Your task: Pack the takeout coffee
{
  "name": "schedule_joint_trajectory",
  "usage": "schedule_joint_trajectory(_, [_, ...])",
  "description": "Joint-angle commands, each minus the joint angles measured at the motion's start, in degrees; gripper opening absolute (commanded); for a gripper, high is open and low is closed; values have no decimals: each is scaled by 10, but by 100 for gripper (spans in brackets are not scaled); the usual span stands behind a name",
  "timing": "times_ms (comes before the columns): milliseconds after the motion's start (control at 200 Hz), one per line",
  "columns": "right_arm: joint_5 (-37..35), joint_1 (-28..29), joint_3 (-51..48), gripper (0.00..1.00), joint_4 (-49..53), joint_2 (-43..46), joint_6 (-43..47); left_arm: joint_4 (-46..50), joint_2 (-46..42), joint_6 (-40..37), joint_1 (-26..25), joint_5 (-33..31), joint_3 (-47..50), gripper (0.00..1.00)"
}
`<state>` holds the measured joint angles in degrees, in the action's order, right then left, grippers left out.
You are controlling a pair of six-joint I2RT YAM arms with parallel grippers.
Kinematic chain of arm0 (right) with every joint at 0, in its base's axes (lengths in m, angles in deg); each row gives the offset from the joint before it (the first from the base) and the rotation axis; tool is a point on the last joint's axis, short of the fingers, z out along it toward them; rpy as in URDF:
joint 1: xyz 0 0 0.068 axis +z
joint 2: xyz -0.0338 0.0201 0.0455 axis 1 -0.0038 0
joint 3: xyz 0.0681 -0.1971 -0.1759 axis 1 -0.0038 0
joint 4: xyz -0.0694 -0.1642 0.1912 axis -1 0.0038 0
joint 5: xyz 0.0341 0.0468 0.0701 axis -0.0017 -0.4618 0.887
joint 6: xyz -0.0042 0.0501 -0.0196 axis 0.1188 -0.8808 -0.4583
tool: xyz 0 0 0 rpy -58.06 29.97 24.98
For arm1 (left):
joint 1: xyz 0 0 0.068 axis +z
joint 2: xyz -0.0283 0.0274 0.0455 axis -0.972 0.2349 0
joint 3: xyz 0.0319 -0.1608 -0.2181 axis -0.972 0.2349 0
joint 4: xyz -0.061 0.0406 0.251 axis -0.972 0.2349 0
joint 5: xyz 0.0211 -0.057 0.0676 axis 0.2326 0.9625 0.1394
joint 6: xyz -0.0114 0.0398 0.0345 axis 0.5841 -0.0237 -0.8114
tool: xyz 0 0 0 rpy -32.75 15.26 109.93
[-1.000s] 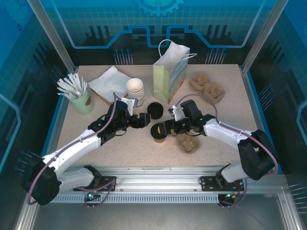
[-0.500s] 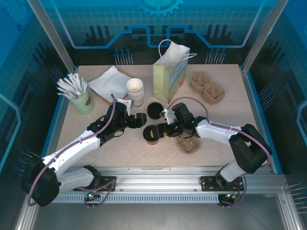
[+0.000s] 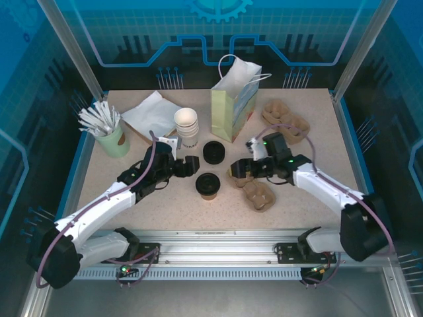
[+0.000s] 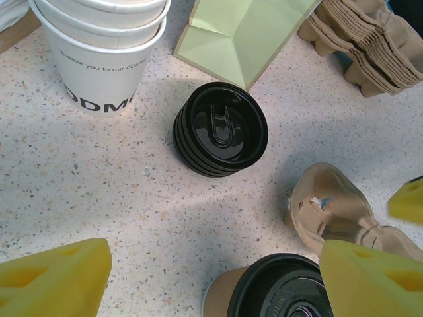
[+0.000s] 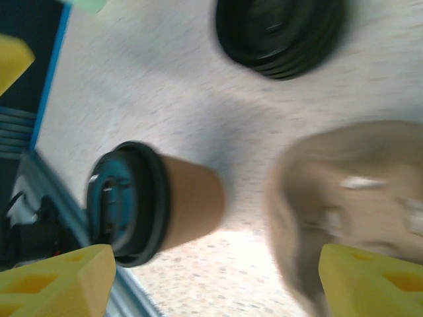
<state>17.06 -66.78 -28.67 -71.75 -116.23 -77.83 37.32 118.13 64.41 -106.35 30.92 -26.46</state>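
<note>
Takeout coffee [image 3: 207,184] upright, white cups [image 4: 99,59] printed "ODM"

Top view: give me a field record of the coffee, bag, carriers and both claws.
coffee: takeout coffee, lidded, upright, ungripped
bag: paper bag, upright, behind the loose lids
carriers: one carrier right of the coffee; carrier stack at the far right
left claw: open, behind-left of the coffee, not touching it
right claw: open, right of the coffee, apart from it
</note>
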Motion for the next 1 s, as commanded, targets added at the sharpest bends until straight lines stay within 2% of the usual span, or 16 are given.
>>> schedule_joint_trajectory(0, [-72,-41,-21,82,85,22,27,-12,-9,0,3,19,-1,83])
schedule_joint_trajectory(115, [-105,-52,-26,82,108,5,26,-15,-5,1,3,26,-2,83])
schedule_joint_trajectory(315, [-86,-40,-29,81,91,-43,35,-13,-3,-1,2,33,-2,83])
schedule_joint_trajectory(785, [-52,49,-17,80,34,-74,-12,-15,-2,-7,2,34,4,83])
schedule_joint_trajectory(905, [-48,55,7,79,46,-80,2,-16,1,-9,2,36,3,83])
schedule_joint_trajectory(995, [-89,56,35,79,95,-83,33,-16,3,-10,2,39,2,83])
